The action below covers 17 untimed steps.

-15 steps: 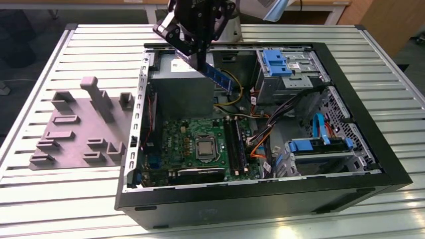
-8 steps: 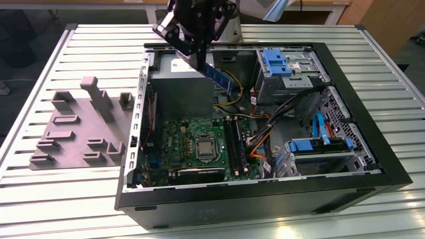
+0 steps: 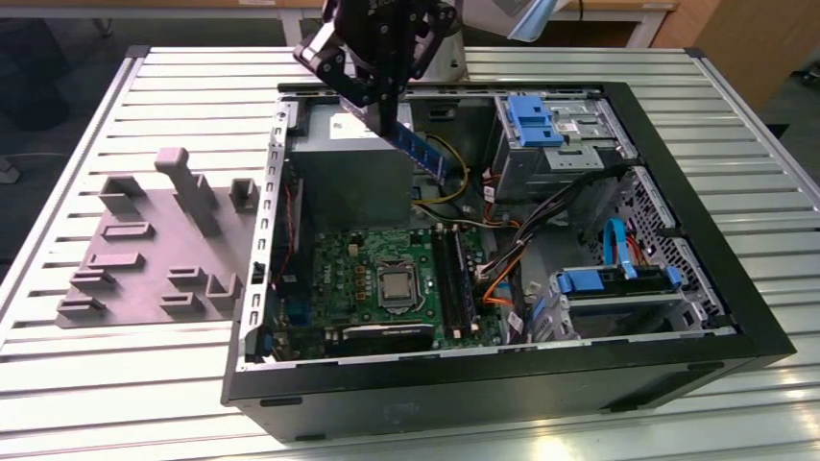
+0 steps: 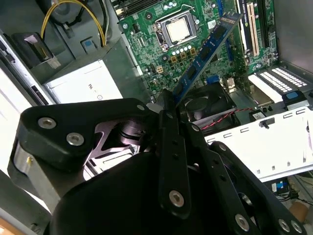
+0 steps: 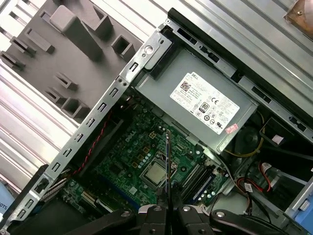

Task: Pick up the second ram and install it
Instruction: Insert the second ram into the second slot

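In the second wrist view the claw is closed near the middle of the second ram, holding it in the air over the green motherboard inside the open computer case, which lies on the counter.

A workshop or lab: an opened computer case on a slatted metal table.
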{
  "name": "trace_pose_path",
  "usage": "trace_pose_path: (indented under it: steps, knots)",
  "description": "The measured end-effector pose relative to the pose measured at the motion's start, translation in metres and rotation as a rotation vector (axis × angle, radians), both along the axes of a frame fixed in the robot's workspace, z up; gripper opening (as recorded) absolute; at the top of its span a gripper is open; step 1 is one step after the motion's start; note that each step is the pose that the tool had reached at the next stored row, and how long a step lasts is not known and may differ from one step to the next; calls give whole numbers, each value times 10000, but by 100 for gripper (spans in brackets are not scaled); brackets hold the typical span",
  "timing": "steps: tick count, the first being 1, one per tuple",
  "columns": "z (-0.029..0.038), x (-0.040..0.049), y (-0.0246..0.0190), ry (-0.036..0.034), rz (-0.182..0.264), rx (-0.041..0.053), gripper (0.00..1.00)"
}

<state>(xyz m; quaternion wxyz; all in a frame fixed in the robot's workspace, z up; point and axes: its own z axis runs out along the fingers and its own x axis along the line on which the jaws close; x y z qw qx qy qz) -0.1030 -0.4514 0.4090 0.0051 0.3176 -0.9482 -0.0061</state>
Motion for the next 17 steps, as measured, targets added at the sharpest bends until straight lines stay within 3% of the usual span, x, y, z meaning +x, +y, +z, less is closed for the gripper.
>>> trace_pose_path:
  steps: [17]
  knots:
    - [-2,0,0,0,-464,0,14]
